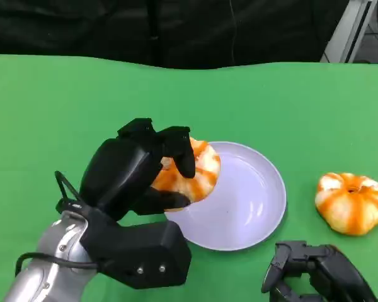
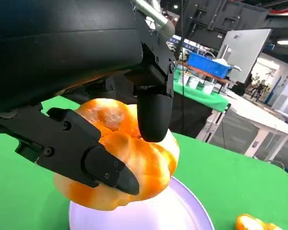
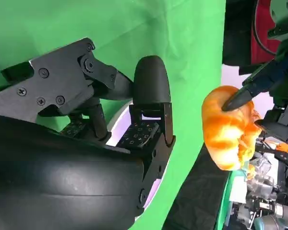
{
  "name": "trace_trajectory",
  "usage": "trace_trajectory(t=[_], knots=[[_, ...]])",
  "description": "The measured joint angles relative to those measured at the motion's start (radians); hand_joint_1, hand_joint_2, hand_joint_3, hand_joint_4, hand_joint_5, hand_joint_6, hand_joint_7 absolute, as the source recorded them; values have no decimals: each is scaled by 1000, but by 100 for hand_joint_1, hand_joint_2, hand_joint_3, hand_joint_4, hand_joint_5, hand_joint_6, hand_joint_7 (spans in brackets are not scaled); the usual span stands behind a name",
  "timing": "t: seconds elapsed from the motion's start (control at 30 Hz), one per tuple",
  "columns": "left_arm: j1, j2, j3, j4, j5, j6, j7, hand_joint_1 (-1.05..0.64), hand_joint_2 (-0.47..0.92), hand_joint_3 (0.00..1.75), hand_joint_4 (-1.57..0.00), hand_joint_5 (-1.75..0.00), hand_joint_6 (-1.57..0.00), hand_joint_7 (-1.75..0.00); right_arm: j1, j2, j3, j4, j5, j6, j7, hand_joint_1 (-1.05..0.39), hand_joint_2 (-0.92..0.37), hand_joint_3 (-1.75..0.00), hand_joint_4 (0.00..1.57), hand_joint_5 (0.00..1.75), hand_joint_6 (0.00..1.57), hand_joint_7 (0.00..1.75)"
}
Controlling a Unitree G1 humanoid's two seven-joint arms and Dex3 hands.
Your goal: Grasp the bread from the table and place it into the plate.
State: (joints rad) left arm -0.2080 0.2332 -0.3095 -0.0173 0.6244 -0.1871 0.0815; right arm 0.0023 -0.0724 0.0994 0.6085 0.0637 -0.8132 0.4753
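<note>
Bread (image 1: 195, 173), a round orange-and-white bun, sits in the grip of the left robot hand (image 1: 142, 173) just left of the frame's centre in the head view, over the left rim of the plate (image 1: 252, 201). Black fingers (image 1: 179, 151) curl over its top and another presses it from below, so the left robot hand is clamped on it. The bun is lobed and roughly round, with no clear long axis; in the left wrist view its broad face (image 2: 129, 163) tilts toward the plate's surface (image 2: 177, 211), and whether it touches the plate I cannot tell. The plate, pale lilac, lies on the green worktop (image 1: 63, 107) at centre right. A second bun (image 1: 351, 202) of the same colouring rests on the worktop at the right edge, well apart from the plate. The right robot hand (image 1: 315, 270) lies low at the lower right corner, near the plate's lower rim; in its wrist view its fingers (image 3: 151, 86) are nearly closed with nothing between them.
</note>
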Motion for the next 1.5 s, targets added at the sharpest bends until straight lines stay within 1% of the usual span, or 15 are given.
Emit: trace_trajectory(t=[0.23,0.33,0.73,0.87,0.97,1.13,1.37,1.4,1.43,1.5], knots=[[-2,-1,-1,3,0,-1,0,-12,82,1,-68,-175,-49,-172,0,0,0,0,0,0,0,-10,-62,-96,84,142,86,119],[-12,-8,-4,22,0,-5,0,-9,80,0,-69,-175,-51,-170,0,0,0,0,0,0,0,-10,-63,-96,84,142,86,118],[-75,-53,-42,168,0,-41,9,-7,80,1,-66,-175,-52,-168,1,0,1,0,-8,-2,-9,-10,-63,-95,86,142,87,118],[-96,-63,-53,255,1,-64,36,-7,81,1,-65,-175,-52,-167,2,0,2,-1,-9,-2,-17,-11,-64,-95,86,142,87,117],[-105,-67,-56,279,2,-75,44,-9,81,1,-64,-175,-52,-166,3,0,4,-1,-10,-2,-20,-10,-63,-95,86,142,87,117],[-153,-81,-75,373,4,-112,78,-10,82,1,-63,-175,-53,-164,4,0,7,-2,-11,-2,-21,-10,-63,-95,85,143,87,118],[-158,-86,-81,396,4,-129,89,-10,82,1,-63,-175,-54,-163,4,-1,8,-2,-11,-2,-26,-10,-62,-96,85,143,86,118],[-158,-86,-81,396,4,-129,89,-9,81,0,-59,-175,-54,-160,4,-1,8,-2,-11,-2,-26,-11,-62,-96,85,143,86,118],[-169,-92,-84,421,4,-140,98,-9,81,1,-57,-175,-54,-158,5,-2,8,-3,-11,-2,-26,-12,-62,-96,85,143,86,117],[-228,-123,-109,547,14,-153,116,-9,80,1,-56,-175,-55,-156,7,-2,11,-5,-16,-2,-29,-13,-62,-95,85,144,86,116]])
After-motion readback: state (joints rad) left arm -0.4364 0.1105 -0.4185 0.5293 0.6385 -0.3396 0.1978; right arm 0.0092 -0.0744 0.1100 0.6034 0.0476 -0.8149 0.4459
